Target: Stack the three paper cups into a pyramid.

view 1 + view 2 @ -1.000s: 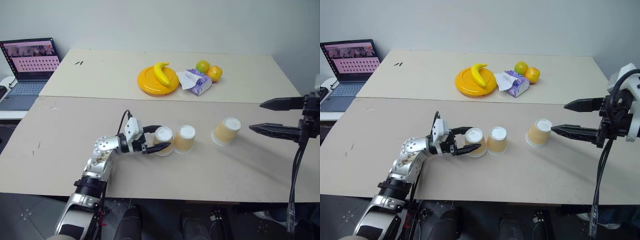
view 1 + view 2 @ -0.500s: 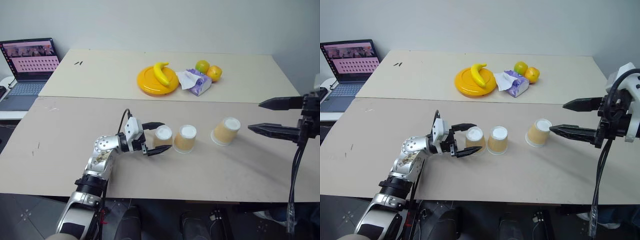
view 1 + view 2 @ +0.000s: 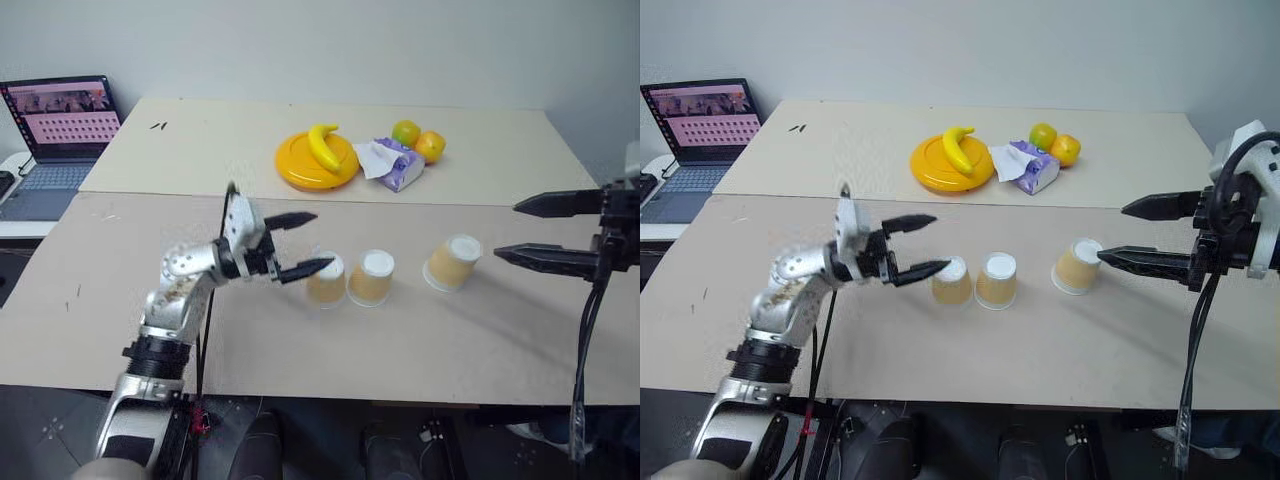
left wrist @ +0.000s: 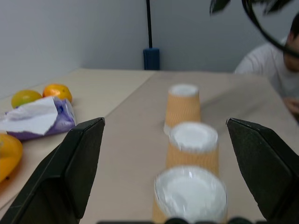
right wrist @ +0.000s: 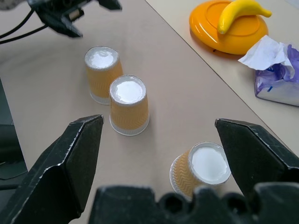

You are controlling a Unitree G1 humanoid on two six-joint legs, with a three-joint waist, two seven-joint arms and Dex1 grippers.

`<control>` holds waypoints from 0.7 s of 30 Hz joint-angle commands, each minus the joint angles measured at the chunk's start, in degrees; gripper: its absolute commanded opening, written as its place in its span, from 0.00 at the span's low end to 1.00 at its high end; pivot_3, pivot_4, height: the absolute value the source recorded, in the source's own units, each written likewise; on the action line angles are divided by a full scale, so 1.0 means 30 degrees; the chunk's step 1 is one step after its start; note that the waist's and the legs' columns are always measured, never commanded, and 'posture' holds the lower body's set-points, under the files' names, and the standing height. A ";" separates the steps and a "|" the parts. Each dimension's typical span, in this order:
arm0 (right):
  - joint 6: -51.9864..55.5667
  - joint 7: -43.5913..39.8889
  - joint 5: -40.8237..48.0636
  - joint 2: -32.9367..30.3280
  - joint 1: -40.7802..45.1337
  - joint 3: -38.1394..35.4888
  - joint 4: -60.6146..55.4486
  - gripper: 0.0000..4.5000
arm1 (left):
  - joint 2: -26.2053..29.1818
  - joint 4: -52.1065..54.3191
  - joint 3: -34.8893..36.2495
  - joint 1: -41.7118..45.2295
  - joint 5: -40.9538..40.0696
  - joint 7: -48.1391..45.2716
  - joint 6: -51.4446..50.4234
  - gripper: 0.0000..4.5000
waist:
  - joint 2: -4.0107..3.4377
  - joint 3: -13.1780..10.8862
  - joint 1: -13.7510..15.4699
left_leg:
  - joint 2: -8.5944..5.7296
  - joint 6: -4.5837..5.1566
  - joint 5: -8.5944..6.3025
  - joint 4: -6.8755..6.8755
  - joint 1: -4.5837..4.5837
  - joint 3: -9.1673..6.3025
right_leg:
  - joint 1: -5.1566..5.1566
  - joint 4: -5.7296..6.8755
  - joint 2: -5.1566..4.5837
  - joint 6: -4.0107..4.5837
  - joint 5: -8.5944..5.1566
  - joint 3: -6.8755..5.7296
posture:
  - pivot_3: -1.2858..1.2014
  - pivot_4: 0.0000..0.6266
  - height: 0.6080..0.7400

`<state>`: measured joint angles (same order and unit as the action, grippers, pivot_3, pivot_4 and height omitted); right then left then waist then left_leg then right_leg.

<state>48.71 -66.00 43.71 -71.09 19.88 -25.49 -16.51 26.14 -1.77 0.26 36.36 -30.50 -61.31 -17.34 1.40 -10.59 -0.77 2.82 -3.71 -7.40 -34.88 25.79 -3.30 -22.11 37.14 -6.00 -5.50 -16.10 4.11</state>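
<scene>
Three paper cups stand upside down, white bases up, in a row on the near table: the left cup (image 3: 325, 283), the middle cup (image 3: 371, 278) close beside it, and the right cup (image 3: 452, 262) standing apart. My left gripper (image 3: 320, 240) is open and hovers just above and left of the left cup, holding nothing. From the left wrist the cups line up (image 4: 189, 196), (image 4: 193, 147), (image 4: 183, 105) between the spread fingers (image 4: 70, 177). My right gripper (image 3: 507, 230) hangs open in the air to the right of the right cup (image 5: 201, 168), apart from it.
On the far table sit a yellow plate (image 3: 300, 165) with a banana (image 3: 323, 146), a tissue pack (image 3: 392, 165) and two fruits (image 3: 418, 140). A laptop (image 3: 60, 125) stands at the far left. A person in white (image 4: 275, 60) sits beyond the table's right end.
My left gripper opened off the left cup, then rose and drew back a little to the left. That cup stays beside the middle cup. The right arm kept still.
</scene>
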 commanded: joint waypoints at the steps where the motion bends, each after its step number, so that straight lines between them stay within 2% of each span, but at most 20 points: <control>1: -0.2273 0.0591 -0.1595 0.0999 -0.1284 -0.0926 0.0380 1.00 | 0.2181 0.3273 0.1410 0.2700 -0.4114 0.0650 -0.6165 0.99 | 0.0028 -0.0007 -0.0038 | 0.0000 0.0001 -0.0001 0.0001 0.0003 -0.0004 | 0.0000 -0.0007 0.0001 -0.0004 -0.0003 -0.0002 | 0.52 0.24 0.94; 4: -0.3631 0.1492 -0.2316 0.2767 -0.2602 -0.1282 0.0529 1.00 | 0.4242 0.4851 0.0884 0.3432 -0.5105 0.0844 -0.9574 0.99 | 0.0047 0.0005 -0.0091 | 0.0002 0.0013 -0.0010 0.0006 0.0014 -0.0011 | 0.0001 -0.0016 0.0003 -0.0024 -0.0016 -0.0009 | 0.52 0.24 0.94; 7: -0.5034 0.2112 -0.3063 0.4297 -0.3683 -0.1267 0.0509 1.00 | 0.5163 0.5299 0.0702 0.3907 -0.5436 0.1036 -1.1038 0.99 | -0.0051 0.0007 -0.0087 | -0.0026 0.0019 -0.0013 0.0019 -0.0008 0.0009 | 0.0001 -0.0001 -0.0024 -0.0030 -0.0021 0.0007 | 0.52 0.24 0.94; 13: -0.6797 0.3243 -0.3486 0.6977 -0.4294 -0.0781 0.1428 1.00 | 0.4740 0.4788 0.0955 0.5852 -0.5830 0.2680 -1.2914 0.99 | 0.0023 -0.0023 -0.0088 | -0.0016 0.0001 0.0008 -0.0021 -0.0015 -0.0011 | 0.0022 0.0013 -0.0005 -0.0040 -0.0016 -0.0004 | 0.52 0.24 0.94; 17: -0.8126 0.3594 -0.4434 0.8353 -0.4047 0.0751 0.2637 1.00 | 0.4249 0.3968 0.0919 0.6558 -0.5520 0.3380 -1.2961 0.99 | 0.0011 -0.0018 -0.0105 | -0.0018 0.0000 0.0008 -0.0003 -0.0037 -0.0008 | 0.0032 0.0009 -0.0005 -0.0032 -0.0009 0.0003 | 0.52 0.24 0.94; 21: -0.9362 0.3654 -0.5319 0.9031 -0.2773 0.1939 0.4726 1.00 | 0.4383 0.3444 0.0009 0.6688 -0.4137 0.2821 -1.1786 0.99 | 0.0006 -0.0022 -0.0227 | -0.0018 -0.0004 0.0011 0.0004 -0.0049 0.0005 | 0.0034 0.0011 -0.0004 -0.0027 -0.0007 0.0015 | 0.52 0.24 0.94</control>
<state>23.26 -55.36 28.22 -43.63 9.47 -19.00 -3.25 38.80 8.46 0.10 54.49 -44.05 -52.42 -54.77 1.41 -10.66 -1.45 2.77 -3.73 -7.36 -34.86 25.64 -3.28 -22.02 37.17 -6.01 -5.58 -16.12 4.15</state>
